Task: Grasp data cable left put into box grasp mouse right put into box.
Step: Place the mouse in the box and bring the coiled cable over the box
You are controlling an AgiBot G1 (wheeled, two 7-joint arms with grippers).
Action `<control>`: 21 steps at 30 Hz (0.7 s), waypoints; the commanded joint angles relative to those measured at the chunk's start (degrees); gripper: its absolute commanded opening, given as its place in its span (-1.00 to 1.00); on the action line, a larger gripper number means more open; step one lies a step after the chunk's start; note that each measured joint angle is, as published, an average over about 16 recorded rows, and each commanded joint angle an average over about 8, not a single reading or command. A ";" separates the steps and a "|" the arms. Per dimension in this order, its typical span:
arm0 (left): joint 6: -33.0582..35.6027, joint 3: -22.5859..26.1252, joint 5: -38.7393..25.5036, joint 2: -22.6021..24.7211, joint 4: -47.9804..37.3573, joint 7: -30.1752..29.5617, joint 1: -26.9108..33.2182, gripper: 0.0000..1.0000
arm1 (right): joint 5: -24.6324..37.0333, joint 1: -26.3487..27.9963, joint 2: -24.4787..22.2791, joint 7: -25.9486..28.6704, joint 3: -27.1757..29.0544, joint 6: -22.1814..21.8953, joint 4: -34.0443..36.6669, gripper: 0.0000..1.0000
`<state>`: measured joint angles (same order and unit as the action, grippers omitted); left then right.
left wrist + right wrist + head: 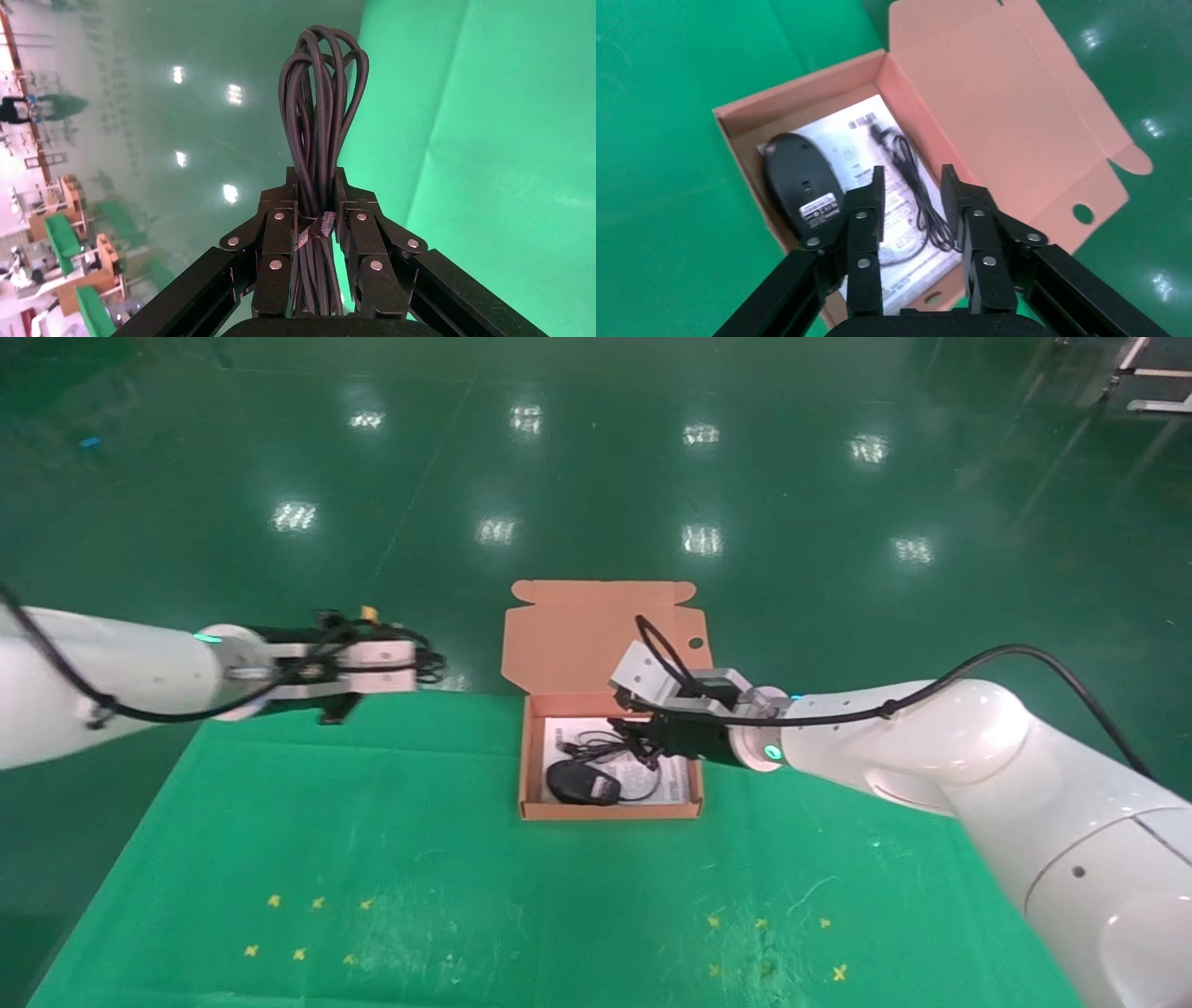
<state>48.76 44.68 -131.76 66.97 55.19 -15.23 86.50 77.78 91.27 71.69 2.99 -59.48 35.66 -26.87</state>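
The salmon-orange box (pixel 610 812) lies open at the table's far middle, lid (pixel 596 635) folded back. Inside, the black mouse (pixel 582 784) rests on a white leaflet (pixel 859 140), label side up (pixel 796 179), its thin cord (pixel 905 158) coiled beside it. My right gripper (pixel 643 740) hovers over the box's right part, open (pixel 912 179), with nothing between its fingers. My left gripper (pixel 410 658) hangs at the table's far edge, left of the box. It is shut (pixel 315 184) on the data cable (pixel 320 91), a black looped bundle with a tie band, whose loops stick out past the fingertips.
A green cloth (pixel 372 859) covers the table, with small yellow cross marks (pixel 307 929) near the front on both sides. The table's far edge runs just behind the box, and beyond it lies the glossy green floor (pixel 596 477).
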 commanded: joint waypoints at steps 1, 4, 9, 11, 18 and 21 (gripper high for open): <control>-1.39 0.12 1.13 1.43 -1.19 1.15 -0.33 -1.00 | -0.10 0.10 -1.32 -0.14 0.20 -0.19 -0.75 1.00; -4.73 0.14 3.54 4.96 -5.69 4.05 -0.46 -1.00 | 0.48 0.27 -4.55 0.60 0.19 -0.70 -3.19 1.00; -9.76 0.39 8.04 9.82 -12.98 9.25 -0.46 -1.00 | 1.90 0.53 -9.81 2.97 -0.22 -1.34 -7.75 1.00; -11.03 0.79 9.80 10.71 -14.52 11.06 -0.57 -1.00 | 2.41 0.60 -11.48 4.02 -0.41 -1.47 -9.31 1.00; -13.81 3.95 16.06 11.46 -16.06 15.99 -1.54 -1.00 | 4.25 0.80 -16.53 7.82 -1.13 -1.73 -14.69 1.00; -14.87 5.75 18.60 11.58 -16.33 17.53 -1.98 -1.00 | 5.21 0.90 -18.65 9.68 -1.52 -1.81 -17.19 1.00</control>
<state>33.94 50.48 -113.32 78.52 38.98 2.00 84.60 83.04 92.14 53.16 12.76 -61.02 33.87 -44.05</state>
